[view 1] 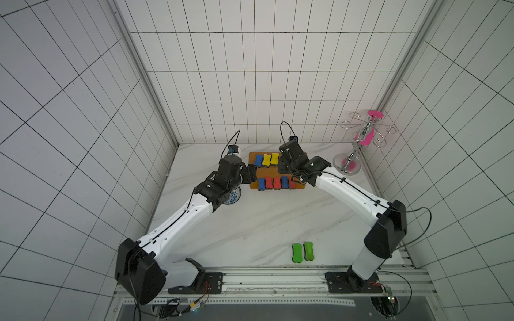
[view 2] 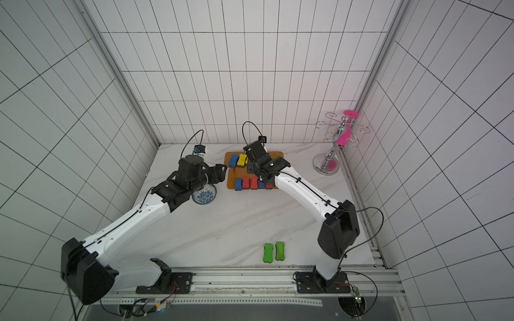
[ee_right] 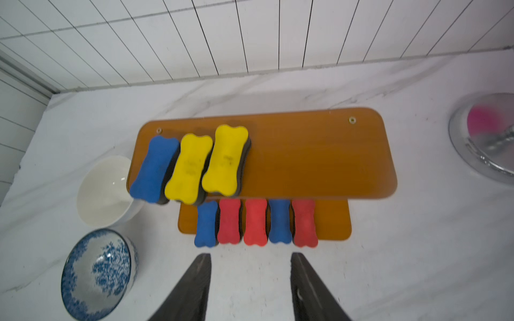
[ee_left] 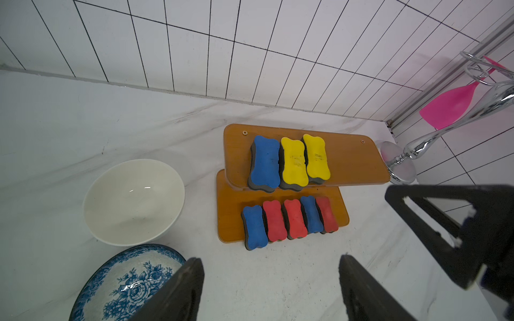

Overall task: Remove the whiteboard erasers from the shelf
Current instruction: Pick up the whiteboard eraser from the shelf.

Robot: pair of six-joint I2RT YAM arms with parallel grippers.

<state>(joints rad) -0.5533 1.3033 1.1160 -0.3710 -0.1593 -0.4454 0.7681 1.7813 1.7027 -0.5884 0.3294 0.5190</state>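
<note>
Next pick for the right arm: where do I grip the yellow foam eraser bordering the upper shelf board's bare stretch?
Probably from above, across its narrow waist. This yellow bone-shaped foam eraser lies flat, one long side pressed against the other yellow eraser, but its waist curves inward there.

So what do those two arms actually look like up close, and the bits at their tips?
The left arm and right arm have smooth white shells with bulky black joints. A thin black cable runs along each and loops up at the wrist. The left end effector and right end effector each have two flat, tapering, matte-black fingers.
</note>
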